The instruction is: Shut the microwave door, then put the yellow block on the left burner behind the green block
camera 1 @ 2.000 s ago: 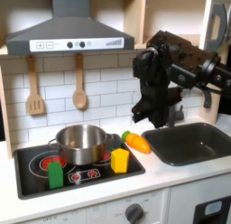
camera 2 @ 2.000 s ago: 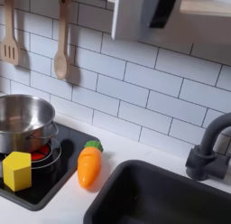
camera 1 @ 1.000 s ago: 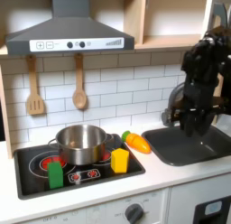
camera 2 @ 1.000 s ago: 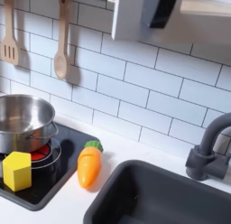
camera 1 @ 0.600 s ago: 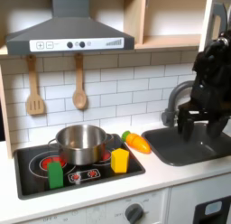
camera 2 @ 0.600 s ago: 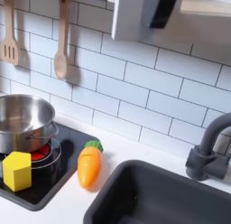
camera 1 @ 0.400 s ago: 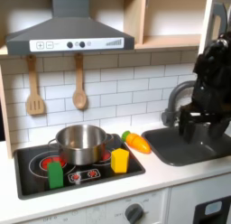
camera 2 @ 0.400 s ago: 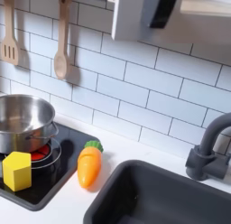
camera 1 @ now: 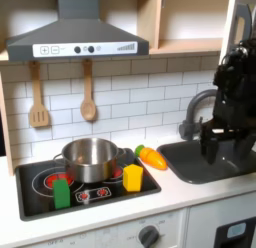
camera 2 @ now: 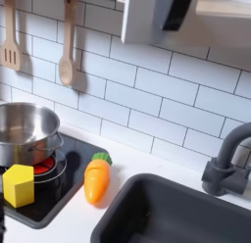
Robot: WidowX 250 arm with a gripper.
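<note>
Where the first exterior view takes in the stovetop (camera 1: 30, 197), one yellow block (camera 1: 132, 177), one green block (camera 1: 62, 193), one pot (camera 1: 89, 158) and one carrot (camera 1: 152, 157) appear; the dark gripper (camera 1: 224, 144) hangs over the sink (camera 1: 190, 162), its fingers open. In the second exterior view, one chunky bright yellow block (camera 2: 19, 185) sits at the stovetop's front edge, before the pot (camera 2: 25, 131).
</note>
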